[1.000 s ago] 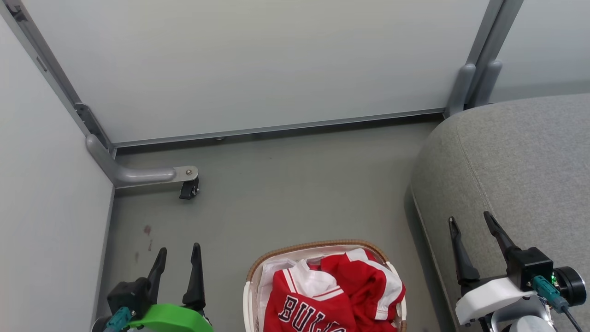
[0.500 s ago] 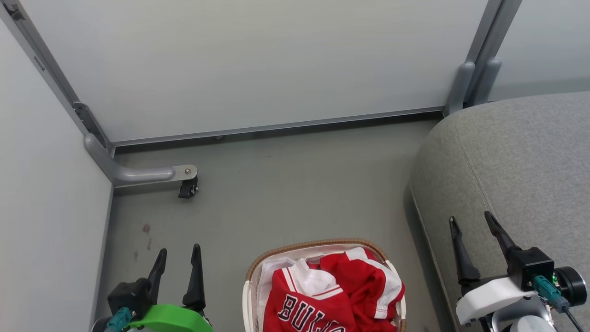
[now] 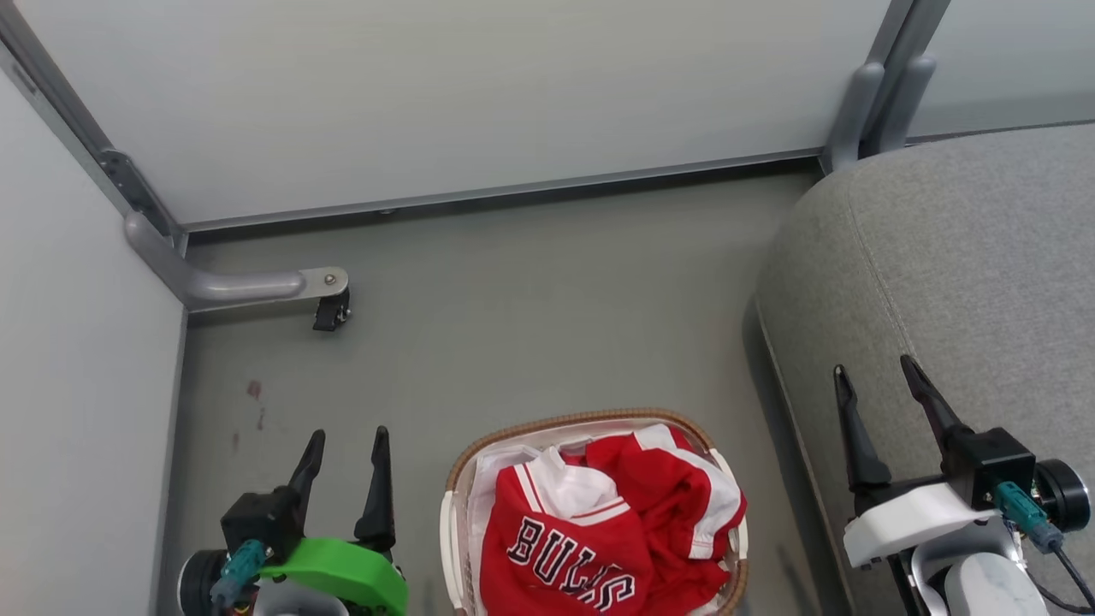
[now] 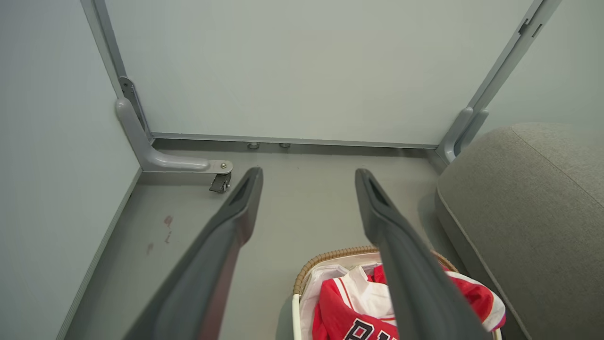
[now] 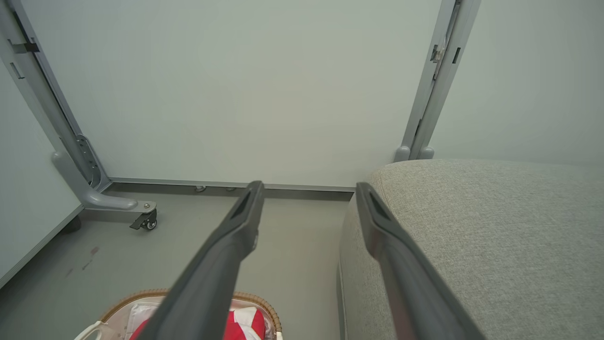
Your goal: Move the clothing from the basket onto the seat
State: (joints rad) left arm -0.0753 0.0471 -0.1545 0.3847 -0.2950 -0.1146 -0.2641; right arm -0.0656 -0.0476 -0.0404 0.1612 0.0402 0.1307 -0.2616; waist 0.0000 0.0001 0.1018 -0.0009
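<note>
At the floor's point(image 3: 530, 308) left edge I see a pale panel point(image 3: 77, 385) standing upright. In the far left corner its grey foot point(image 3: 248, 287) reaches out over the floor, with a small black caster point(image 3: 329, 312) under its tip. A few reddish spots point(image 3: 254, 390) mark the floor by the left edge, on my side of the caster.

My left hand point(image 3: 349, 433) hovers above the floor just left of the basket point(image 3: 547, 425), fingers apart with nothing between them. In its wrist camera the right finger point(image 4: 406, 264) crosses in front of the basket's rim.

The basket stands on the floor between my two hands, nearer the seat point(image 3: 958, 257) than the left panel, with a narrow strip of floor between it and the seat's side. The clothing point(image 3: 590, 530) lies in the basket. It is a crumpled red heap with white trim, piled to the brown rim, with "BULLS" lettering facing up on the near left piece. A bit of white liner point(image 3: 492, 479) shows inside at the far left.

The seat takes the floor's right side, and its far end comes close to the far panel point(image 3: 445, 94). My right hand point(image 3: 873, 365) hangs above the seat's left edge, fingers spread wide and empty.
</note>
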